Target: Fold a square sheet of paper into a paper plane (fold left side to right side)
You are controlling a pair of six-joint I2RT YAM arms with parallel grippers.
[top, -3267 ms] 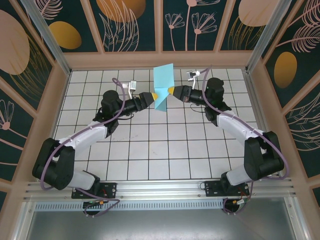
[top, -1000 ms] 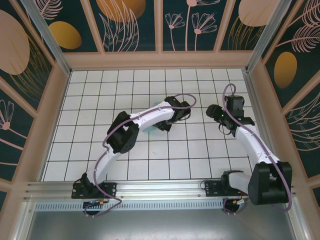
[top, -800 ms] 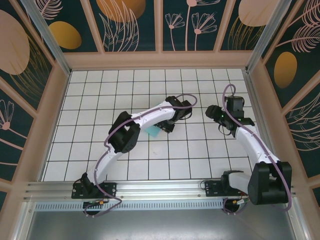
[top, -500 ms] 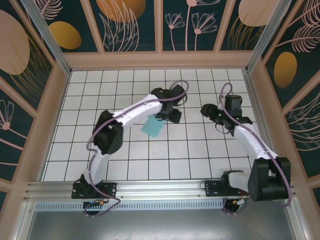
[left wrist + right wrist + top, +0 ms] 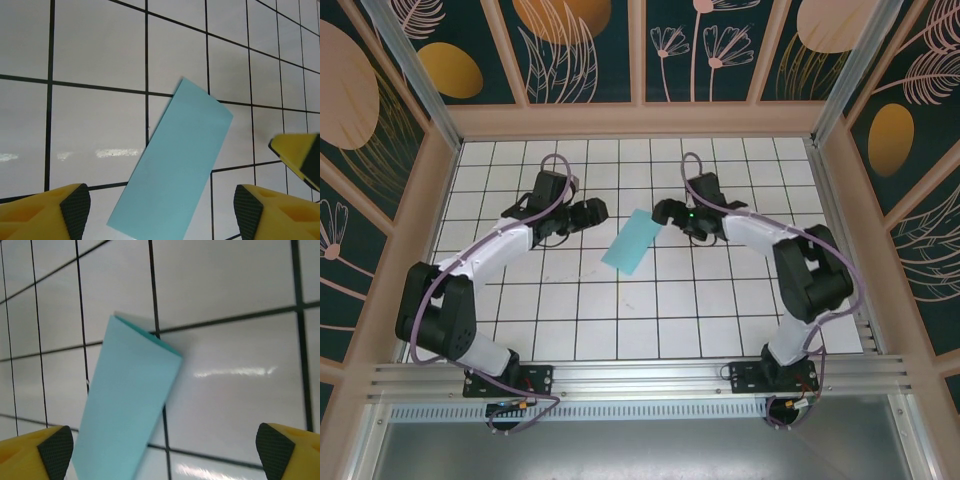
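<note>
The square sheet of paper [image 5: 632,241] lies flat on the tiles, folded into a narrow turquoise rectangle that slants from lower left to upper right. No paper plane shape is in view. My left gripper [image 5: 594,212] is open just left of the strip's upper end, apart from it. In the left wrist view the paper [image 5: 175,165] lies below and between my open left gripper [image 5: 161,207]. My right gripper [image 5: 663,210] is open beside the strip's upper right corner. In the right wrist view the paper [image 5: 127,410] reaches down between the open right gripper [image 5: 165,445], toward its left finger.
The white tiled table [image 5: 620,320] has a black grid. Wooden walls [image 5: 640,120] enclose it at the back and sides. A metal rail [image 5: 640,375] runs along the near edge. The right gripper's yellow finger [image 5: 300,157] shows in the left wrist view.
The left arm has drawn back to the left off the paper and its gripper is open. The right arm swung in toward the strip's upper end and opened. The paper now lies uncovered.
</note>
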